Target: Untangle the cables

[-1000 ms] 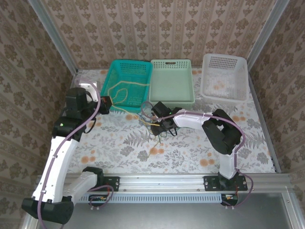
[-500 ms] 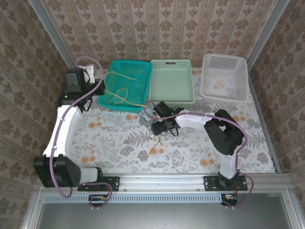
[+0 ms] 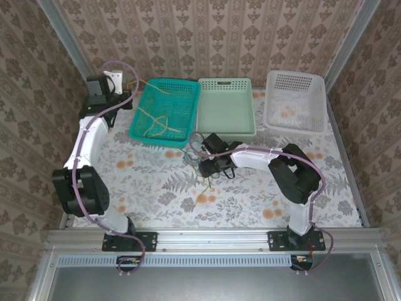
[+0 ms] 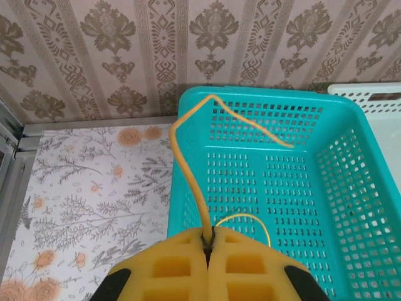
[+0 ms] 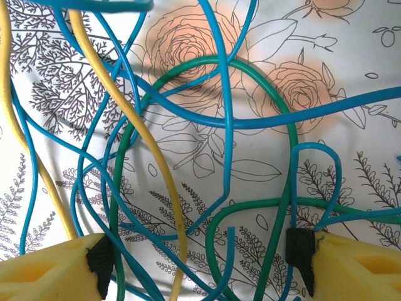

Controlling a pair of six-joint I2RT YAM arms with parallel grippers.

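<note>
Now left gripper (image 4: pixel 210 246) is clamping the yellow cable (image 4: pixel 188 182), which is trailing into the teal basket (image 4: pixel 351 188); right gripper (image 5: pixel 200 257) is hovering, jaws apart, over the tangled cables (image 5: pixel 230 125) on the table (image 3: pixel 156 188).

One thin yellow cable (image 4: pixel 188 182) arcs upward, pinched in the left gripper (image 4: pixel 210 243). Tangled blue, green and yellow cables (image 5: pixel 229 144) sprawl between the right gripper's (image 5: pixel 200 258) spread fingers.

Teal basket (image 3: pixel 175 82), green basket (image 3: pixel 225 114), white basket (image 3: pixel 294 103)
</note>
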